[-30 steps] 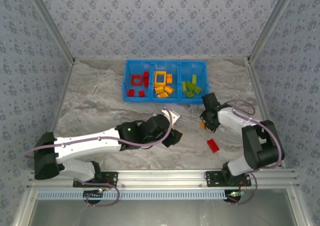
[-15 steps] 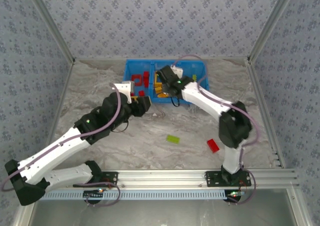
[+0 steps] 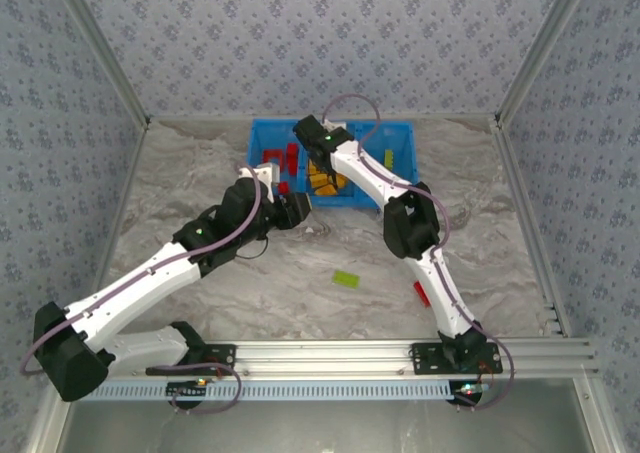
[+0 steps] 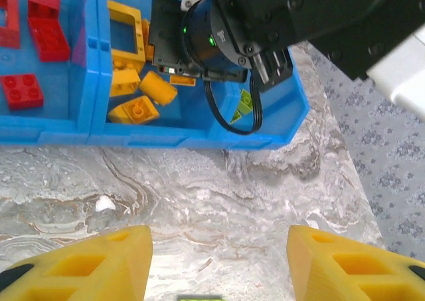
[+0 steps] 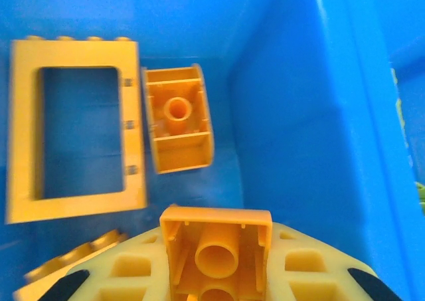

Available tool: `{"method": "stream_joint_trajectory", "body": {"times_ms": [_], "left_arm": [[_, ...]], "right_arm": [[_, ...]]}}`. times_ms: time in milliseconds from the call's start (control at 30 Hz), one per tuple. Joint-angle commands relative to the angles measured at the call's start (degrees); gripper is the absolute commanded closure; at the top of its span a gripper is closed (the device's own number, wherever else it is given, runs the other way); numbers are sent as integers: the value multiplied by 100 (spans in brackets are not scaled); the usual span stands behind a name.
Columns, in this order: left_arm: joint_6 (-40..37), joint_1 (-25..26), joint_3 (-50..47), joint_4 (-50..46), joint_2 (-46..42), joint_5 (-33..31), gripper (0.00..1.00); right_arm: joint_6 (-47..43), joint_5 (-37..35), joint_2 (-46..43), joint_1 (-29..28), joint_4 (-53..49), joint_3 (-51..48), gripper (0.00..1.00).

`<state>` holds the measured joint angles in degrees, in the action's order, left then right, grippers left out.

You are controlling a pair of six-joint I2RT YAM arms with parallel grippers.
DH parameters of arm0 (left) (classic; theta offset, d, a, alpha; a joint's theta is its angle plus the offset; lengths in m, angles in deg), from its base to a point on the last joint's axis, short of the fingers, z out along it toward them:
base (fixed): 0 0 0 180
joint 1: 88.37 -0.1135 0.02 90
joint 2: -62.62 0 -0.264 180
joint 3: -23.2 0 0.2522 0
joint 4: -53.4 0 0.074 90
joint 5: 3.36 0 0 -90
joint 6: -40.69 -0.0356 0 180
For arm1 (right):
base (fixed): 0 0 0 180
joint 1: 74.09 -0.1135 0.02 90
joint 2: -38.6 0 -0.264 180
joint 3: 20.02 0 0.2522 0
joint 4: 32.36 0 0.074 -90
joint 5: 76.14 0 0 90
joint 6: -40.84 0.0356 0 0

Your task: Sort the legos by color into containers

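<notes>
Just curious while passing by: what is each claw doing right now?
Left gripper: open, empty.
Right gripper: closed on an orange-yellow brick.

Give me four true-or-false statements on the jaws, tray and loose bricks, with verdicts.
1. The right jaws hold an orange brick over the tray's middle compartment. True.
2. The left jaws grip a green brick. False: they are open and empty; the green brick lies on the table.
3. A red brick lies on the table. True.
4. The orange frame sits in the left compartment. False: it is in the middle one.
</notes>
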<state>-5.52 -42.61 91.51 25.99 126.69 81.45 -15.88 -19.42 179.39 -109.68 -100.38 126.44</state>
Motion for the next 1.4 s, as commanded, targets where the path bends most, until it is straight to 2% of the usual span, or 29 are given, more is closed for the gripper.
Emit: {"method": "stream_joint_trajectory", "body": {"times_ms": [0,467,733,867,1000,1067,1200,1367], "left_arm": [[122,-11,17,363,-23,219,44],[240,-5,-214,291,-289,212,44],[319,21,-247,247,-393,289,45],[334,65,-226,201,-444,355,44],[124,157,-27,114,-46,905,44],[-89,309,117,75,298,1177,44],[-302,771,616,-319,1139,1236,43],[722,1217,1292,-464,2194,1211,44]], "right_arm": [[-260,-255,179,25,-247,251,83],[-416,-283,249,-3,-348,527,54],[-399,-315,-105,-60,-405,687,54],[-397,-429,-585,-137,-379,645,56],[-381,-570,-1625,-220,-203,-37,56],[-277,-508,-2372,-229,-77,-776,56],[-178,-164,-4222,-337,277,-2763,56],[-310,299,-6287,-505,106,-4402,52]]}}
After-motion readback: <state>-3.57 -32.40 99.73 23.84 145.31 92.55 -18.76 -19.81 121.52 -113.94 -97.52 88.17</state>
